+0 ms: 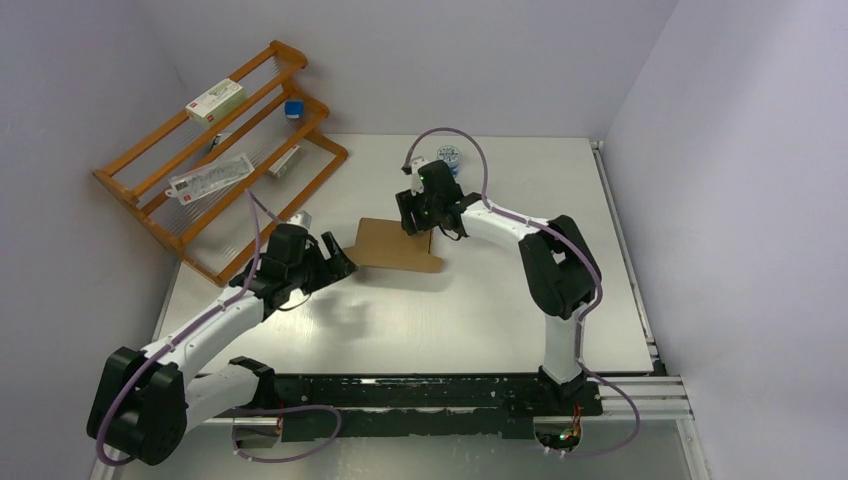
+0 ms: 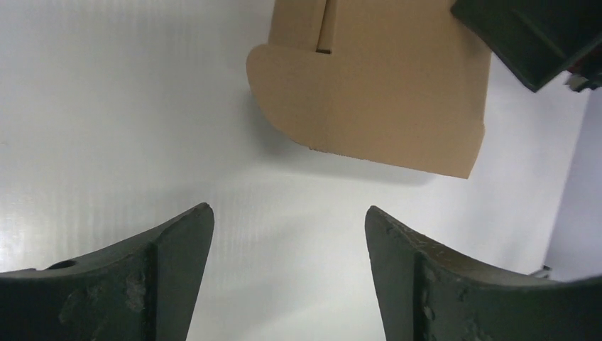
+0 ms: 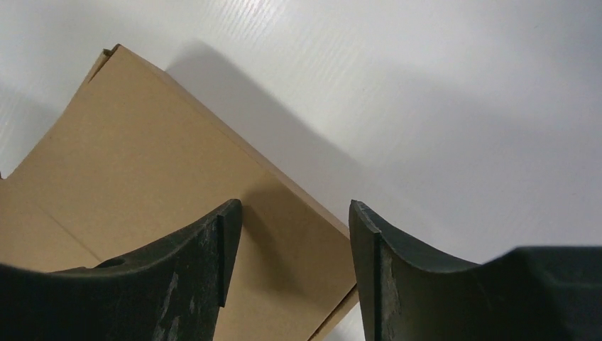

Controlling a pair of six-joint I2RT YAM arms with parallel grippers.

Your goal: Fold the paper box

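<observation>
The paper box (image 1: 398,246) lies on the table (image 1: 480,310), my left claw (image 2: 289,213) spread beside it, my right claw (image 3: 294,206) spread over it, a wooden rack (image 1: 140,147) holding cartons (image 1: 215,101) well apart.

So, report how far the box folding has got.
Done: the brown corrugated cardboard box lies partly folded on the white table. In hand: nothing; left jaws and right jaws stand open, left short of its rounded flap, right over one edge. Left: perhaps tucking that flap.
</observation>
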